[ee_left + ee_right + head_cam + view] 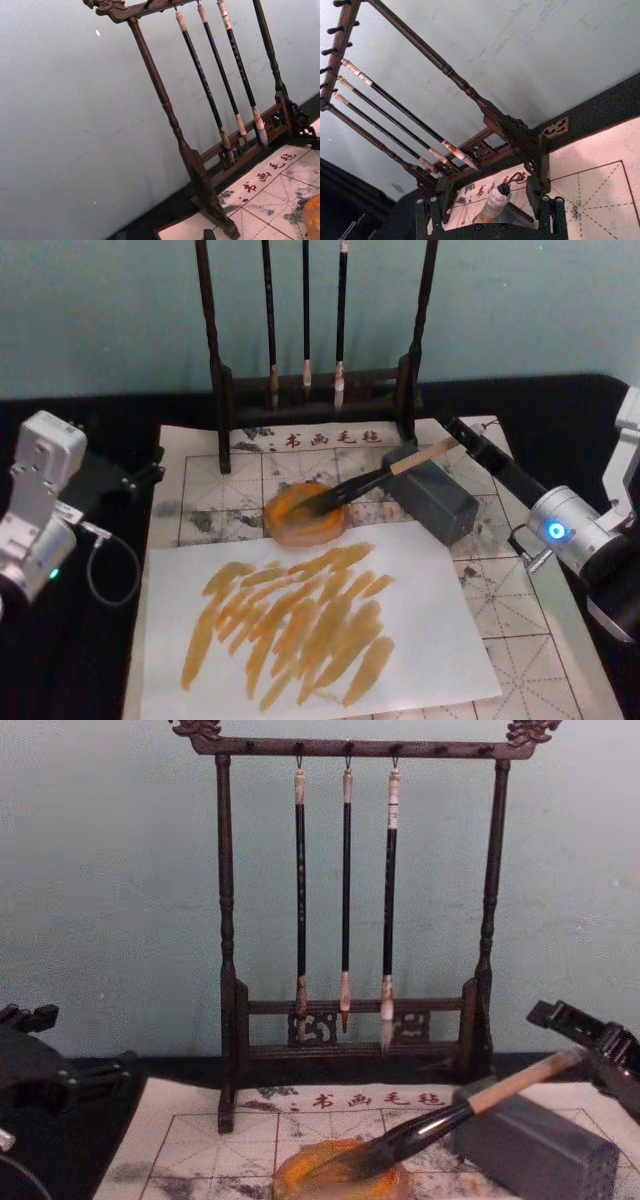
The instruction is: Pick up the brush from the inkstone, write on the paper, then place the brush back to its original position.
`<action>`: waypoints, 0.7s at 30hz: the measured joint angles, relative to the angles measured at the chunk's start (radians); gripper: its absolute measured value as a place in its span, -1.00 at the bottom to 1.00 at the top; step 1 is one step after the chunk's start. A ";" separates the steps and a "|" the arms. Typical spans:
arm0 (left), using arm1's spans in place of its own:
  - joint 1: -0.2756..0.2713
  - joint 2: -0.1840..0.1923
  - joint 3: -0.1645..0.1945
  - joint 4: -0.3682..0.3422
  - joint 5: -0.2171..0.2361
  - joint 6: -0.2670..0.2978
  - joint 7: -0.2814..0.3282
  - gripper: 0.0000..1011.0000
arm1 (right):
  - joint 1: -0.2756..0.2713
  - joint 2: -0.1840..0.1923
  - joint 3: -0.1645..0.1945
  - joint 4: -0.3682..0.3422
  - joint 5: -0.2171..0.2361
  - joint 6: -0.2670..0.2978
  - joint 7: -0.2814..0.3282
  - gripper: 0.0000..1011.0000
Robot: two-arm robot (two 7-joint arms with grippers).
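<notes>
Plain white sheet (420, 640) streaked orange lies below the round orange inkstone (300, 520). Right gripper (462, 436), fingers spread wide, flanks the pale-handled, black-ferruled brush (375, 480): probably light, stiff; grip mid-handle. Left gripper (150, 472): fully open.

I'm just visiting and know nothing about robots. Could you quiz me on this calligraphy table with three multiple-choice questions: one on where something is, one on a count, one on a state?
1. Where do the bristles of the brush lie?
A. in the orange dish
B. on the white sheet
C. on the rack

2. How many thin brushes hang on the rack?
A. one
B. three
C. five

3. What does the white sheet look like?
A. blank
B. crumpled
C. covered in orange strokes

Answers:
1. A, the dark tuft rests in the orange dish, the handle propped on the grey block at the right gripper.
2. B, three hang side by side.
3. C, slanted orange strokes cross it.
</notes>
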 joint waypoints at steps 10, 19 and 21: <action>0.000 0.000 0.000 0.000 0.000 0.000 0.000 0.98 | -0.006 0.011 0.003 -0.011 0.001 -0.005 0.005 0.98; 0.000 0.000 0.000 0.000 0.000 0.000 0.000 0.98 | -0.045 0.070 -0.016 -0.066 -0.082 -0.050 0.023 0.98; 0.000 0.000 0.000 0.000 0.000 0.000 0.000 0.98 | -0.072 0.099 -0.018 -0.101 -0.128 -0.073 0.024 0.98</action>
